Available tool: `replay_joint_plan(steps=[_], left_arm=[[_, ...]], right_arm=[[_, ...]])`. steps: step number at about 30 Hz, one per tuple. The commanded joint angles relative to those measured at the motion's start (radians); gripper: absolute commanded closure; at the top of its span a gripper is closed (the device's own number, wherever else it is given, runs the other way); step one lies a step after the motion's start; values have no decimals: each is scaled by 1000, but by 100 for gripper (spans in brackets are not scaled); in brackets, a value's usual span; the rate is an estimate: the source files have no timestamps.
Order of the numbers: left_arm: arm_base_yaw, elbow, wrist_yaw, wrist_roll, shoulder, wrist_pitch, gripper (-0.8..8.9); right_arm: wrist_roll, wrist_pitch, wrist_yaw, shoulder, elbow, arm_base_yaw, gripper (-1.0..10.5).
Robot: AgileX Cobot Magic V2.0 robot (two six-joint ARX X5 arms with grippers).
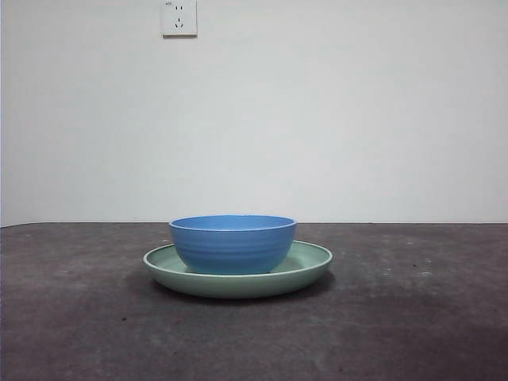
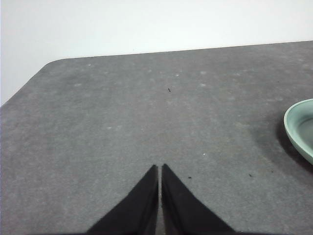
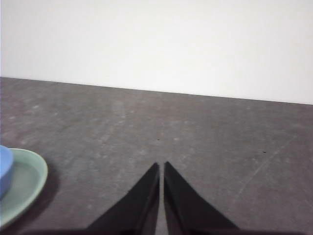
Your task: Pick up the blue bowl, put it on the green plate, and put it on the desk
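Observation:
The blue bowl (image 1: 232, 243) stands upright inside the green plate (image 1: 311, 264), and the plate rests on the desk (image 1: 413, 317) at the middle of the front view. No arm shows in that view. My left gripper (image 2: 160, 167) is shut and holds nothing, hovering over bare desk with the plate's rim (image 2: 297, 128) off to one side. My right gripper (image 3: 161, 165) is shut too, also with nothing in it; beside it I see the plate's edge (image 3: 29, 182) and a sliver of the bowl (image 3: 5, 171).
A white wall rises behind the desk, with a power socket (image 1: 179, 17) high up. The desk's rounded corner (image 2: 46, 66) shows in the left wrist view. Bare tabletop lies on both sides of the plate.

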Motion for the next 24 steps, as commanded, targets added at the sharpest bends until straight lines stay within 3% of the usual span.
replay_joint_plan(steps=[1, 11, 24], left_arm=[[2, -21, -2, -9, -2, -8, 803], [2, -21, -2, -9, -2, -8, 802], [2, -21, -2, -10, -2, -9, 802]], right_arm=[[-4, 35, 36, -47, -61, -1, 938], [47, 34, 41, -141, -203, -1, 938], [48, -79, 40, -165, -202, -1, 938]])
